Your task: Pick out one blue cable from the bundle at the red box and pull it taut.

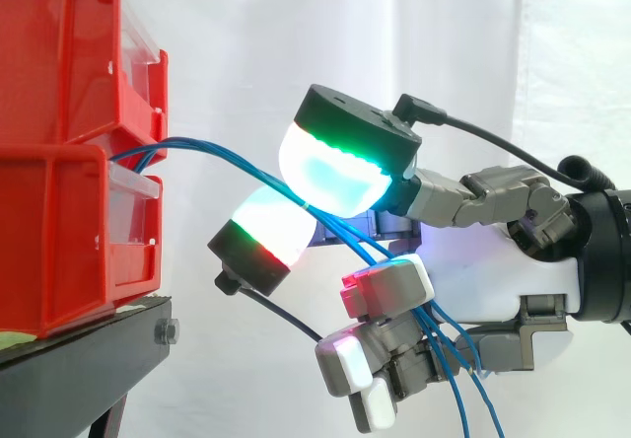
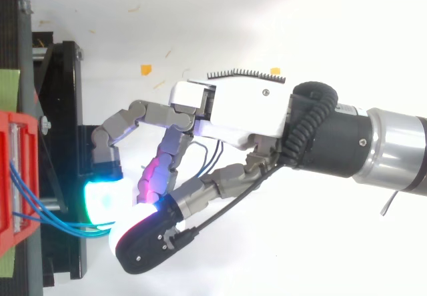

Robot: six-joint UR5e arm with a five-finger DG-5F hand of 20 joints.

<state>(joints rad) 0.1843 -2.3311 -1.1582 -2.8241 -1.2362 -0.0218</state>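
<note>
Two red bins [image 1: 59, 73] are stacked on a black stand [image 1: 79, 349] at the left. A bundle of thin blue cables [image 1: 217, 154] leaves the gap between the bins, arcs right and runs down through my hand [image 1: 493, 260]. Two glowing fingertips [image 1: 330, 172], one cyan-green and one white-red, close together on the cables about a hand's width from the bins. The other fingers curl below, and the cables trail past them toward the bottom edge. From above, the hand [image 2: 247, 109] reaches left and the cables [image 2: 27, 203] sag from the red bin [image 2: 10, 176] to the pads.
A white curtain hangs behind everything. In the top view the black stand [image 2: 63, 109] runs along the left, with a strip of green tape [image 2: 8, 86] on it. Small orange scraps [image 2: 145, 69] lie on the white floor beyond the hand.
</note>
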